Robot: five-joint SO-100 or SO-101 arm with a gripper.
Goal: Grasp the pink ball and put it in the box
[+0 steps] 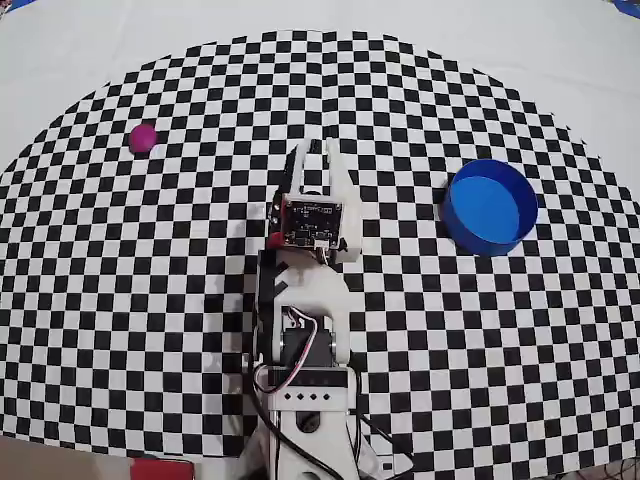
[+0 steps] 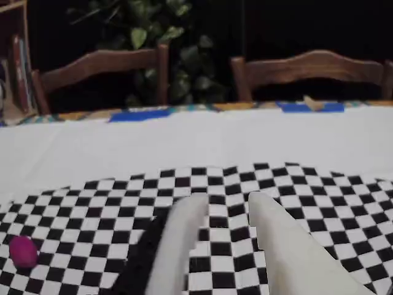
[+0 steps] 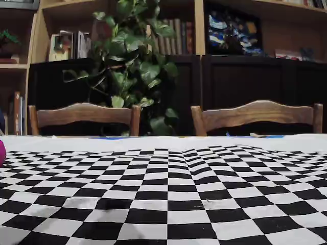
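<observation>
Since pink ball (image 1: 143,137) sits loose on bench, well left of arm, nothing done yet. Jaws (image 1: 316,154) parted, empty. Box (image 1: 490,207) empty, far right. Whole grasp-and-drop left.

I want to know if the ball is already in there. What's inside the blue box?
Nothing. In the overhead view the box shows only its bare blue bottom; just a sliver by its near wall is hidden. The pink ball sits far away on the checkered cloth.

Bare checkered cloth (image 1: 180,260) lies between the white two-finger gripper (image 1: 314,152), the small magenta-pink ball (image 1: 143,137) and the round blue tub (image 1: 490,207).
</observation>
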